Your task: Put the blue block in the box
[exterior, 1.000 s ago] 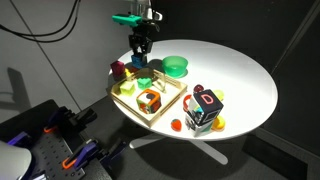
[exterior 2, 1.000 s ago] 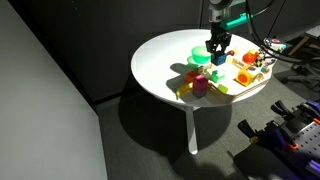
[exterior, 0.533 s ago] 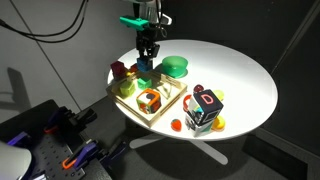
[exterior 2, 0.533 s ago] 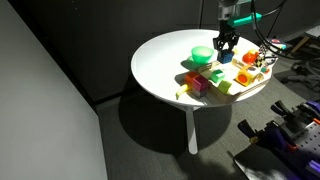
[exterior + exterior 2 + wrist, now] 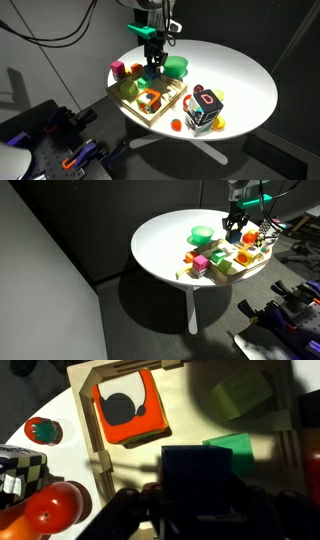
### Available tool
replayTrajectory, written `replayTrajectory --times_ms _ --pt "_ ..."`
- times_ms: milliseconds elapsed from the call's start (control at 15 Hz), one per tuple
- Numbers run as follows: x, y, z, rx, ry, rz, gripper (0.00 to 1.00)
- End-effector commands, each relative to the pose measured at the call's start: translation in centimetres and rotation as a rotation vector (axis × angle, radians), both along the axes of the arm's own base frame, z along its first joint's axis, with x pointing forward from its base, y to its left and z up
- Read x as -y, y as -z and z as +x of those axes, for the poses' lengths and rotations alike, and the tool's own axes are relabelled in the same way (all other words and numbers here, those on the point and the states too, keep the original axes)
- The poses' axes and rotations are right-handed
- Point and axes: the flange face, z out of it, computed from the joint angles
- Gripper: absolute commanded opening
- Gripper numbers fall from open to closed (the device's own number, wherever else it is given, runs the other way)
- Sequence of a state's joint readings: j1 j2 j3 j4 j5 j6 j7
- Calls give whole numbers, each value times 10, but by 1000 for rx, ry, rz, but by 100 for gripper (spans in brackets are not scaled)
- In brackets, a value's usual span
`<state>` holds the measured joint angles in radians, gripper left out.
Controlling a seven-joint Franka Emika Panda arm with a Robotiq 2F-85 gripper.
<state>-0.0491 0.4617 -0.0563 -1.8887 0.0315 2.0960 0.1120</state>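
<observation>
My gripper (image 5: 155, 66) hangs over the back part of the box (image 5: 133, 107), a shallow pale wood tray. It is shut on the blue block (image 5: 197, 475), which looks dark in shadow between the fingers in the wrist view. Below the block, inside the box (image 5: 180, 405), lie an orange block with a round black spot, a green block (image 5: 234, 448) and a pale green block (image 5: 240, 395). The gripper (image 5: 233, 222) also shows above the box (image 5: 240, 270) in an exterior view.
A round green bowl (image 5: 176, 66) stands right behind the box. A large multicoloured cube with letter D (image 5: 205, 108) sits at the table's front edge with small fruit toys beside it. Loose blocks (image 5: 118, 70) lie by the box's side. The round white table (image 5: 240, 70) is small.
My gripper has carried the blue block from beside the box's back corner to over the box, and sits a little lower.
</observation>
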Motion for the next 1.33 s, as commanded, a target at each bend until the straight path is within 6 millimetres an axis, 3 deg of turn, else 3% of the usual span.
replayTrajectory --times_ms 0,333,400,467,600,800,1267 --pt "13 0 -5 45 11 -4 30" --pt "19 8 -3 83 15 -1 30" --pt "19 10 -3 85 17 -1 51" --pt "19 10 -3 85 16 1 80" --pt "16 10 -5 83 12 1 81" --pt "8 10 -6 78 2 3 100" --pt "-29 -1 -5 80 -59 31 100"
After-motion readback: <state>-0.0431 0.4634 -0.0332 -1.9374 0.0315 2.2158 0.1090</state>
